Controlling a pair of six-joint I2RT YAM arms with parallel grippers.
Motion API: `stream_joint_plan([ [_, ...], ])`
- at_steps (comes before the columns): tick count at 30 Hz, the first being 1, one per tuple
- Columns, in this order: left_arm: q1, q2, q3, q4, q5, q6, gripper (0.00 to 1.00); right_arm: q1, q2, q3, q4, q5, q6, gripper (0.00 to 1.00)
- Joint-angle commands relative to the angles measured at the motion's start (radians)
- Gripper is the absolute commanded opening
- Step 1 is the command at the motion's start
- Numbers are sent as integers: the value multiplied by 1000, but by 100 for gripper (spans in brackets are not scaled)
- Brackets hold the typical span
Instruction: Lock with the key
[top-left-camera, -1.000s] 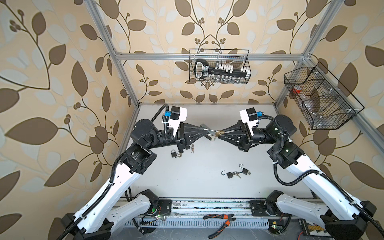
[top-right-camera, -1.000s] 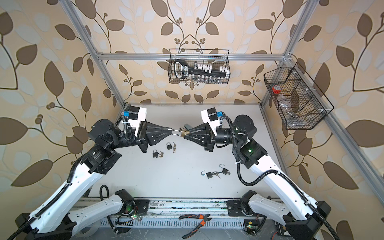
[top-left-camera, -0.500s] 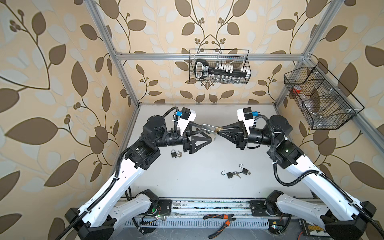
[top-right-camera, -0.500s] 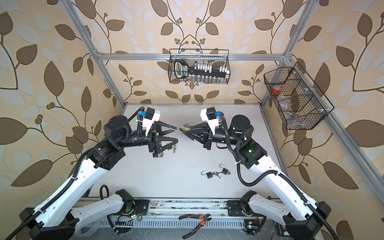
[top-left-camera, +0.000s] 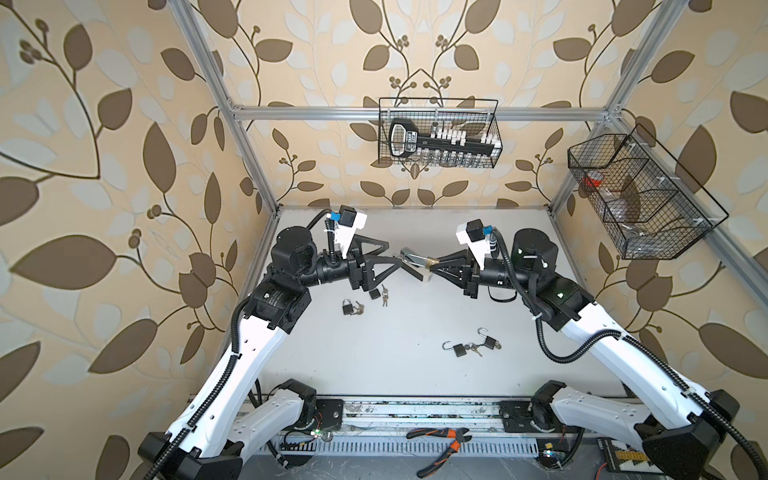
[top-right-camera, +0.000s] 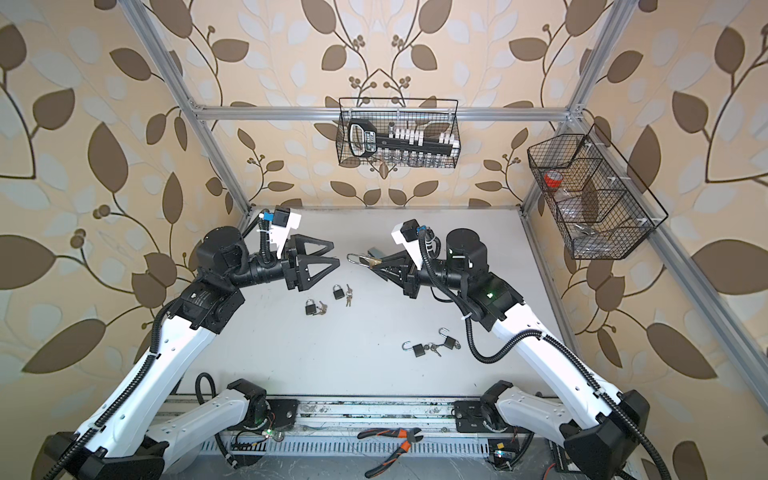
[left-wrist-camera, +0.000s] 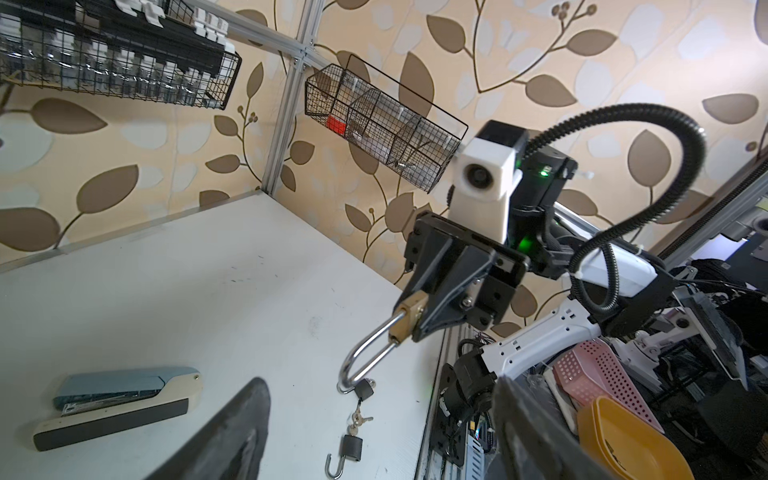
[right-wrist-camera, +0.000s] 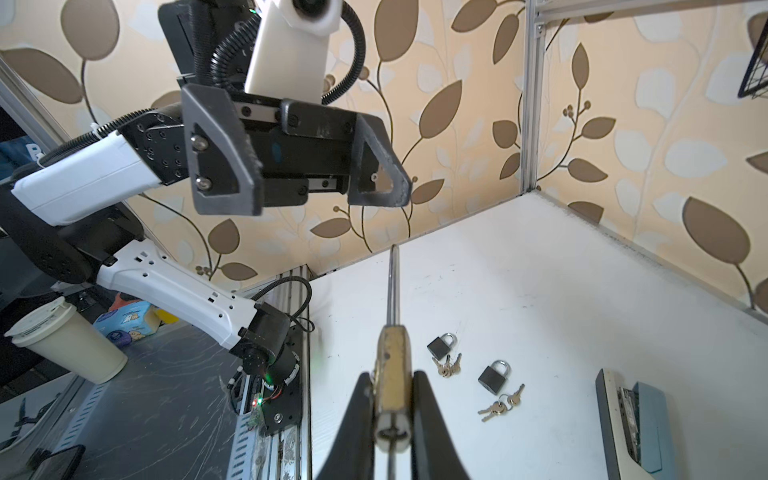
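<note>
- Right gripper (top-right-camera: 374, 266) is seen clamped on the body of a brass padlock (left-wrist-camera: 409, 316), which is held in the air above the desk (top-right-camera: 374, 374), toward its back half.
- The shackle (left-wrist-camera: 365, 357) is pointed away from the right gripper and toward the left gripper (top-right-camera: 334, 252); whether it is latched cannot be told.
- The left gripper's jaws are spread wide apart and nothing is held between them; its tips are seen just beside the bend of the shackle, with a small gap left in a top view.
- Two shut black padlocks (top-right-camera: 310, 306) (top-right-camera: 338, 291) are laid on the desk below the left gripper, each with a key bunch (top-right-camera: 321, 308) (top-right-camera: 348, 296) just beside it.
- Two open black padlocks (top-right-camera: 419, 350) (top-right-camera: 449, 342) are laid nearer the right arm, with keys (top-right-camera: 434, 348) between them.
- A stapler (left-wrist-camera: 120, 399) is laid flat on the desk behind the held padlock.
- A wire basket (top-right-camera: 457, 133) is hung on the back wall and a second basket (top-right-camera: 615, 245) on the side frame.
- Pliers (top-right-camera: 390, 446) are laid on the front rail, off the desk.
</note>
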Motion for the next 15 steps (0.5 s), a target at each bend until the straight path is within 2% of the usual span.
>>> stream_joint_plan([
  [1, 13, -24, -9, 65, 78, 14, 83, -50, 9, 42, 58, -212, 30, 0],
  [3, 13, -14, -4, 68, 107, 13, 83, -64, 15, 39, 78, -287, 30, 0],
  [9, 13, 2, 1, 85, 161, 10, 84, -66, 18, 18, 155, -394, 44, 0],
  [12, 11, 11, -10, 120, 186, -9, 79, -66, 24, 0, 256, -431, 116, 0],
  [15, 8, 20, -21, 167, 210, -42, 72, -65, 47, 15, 275, -448, 144, 0],
])
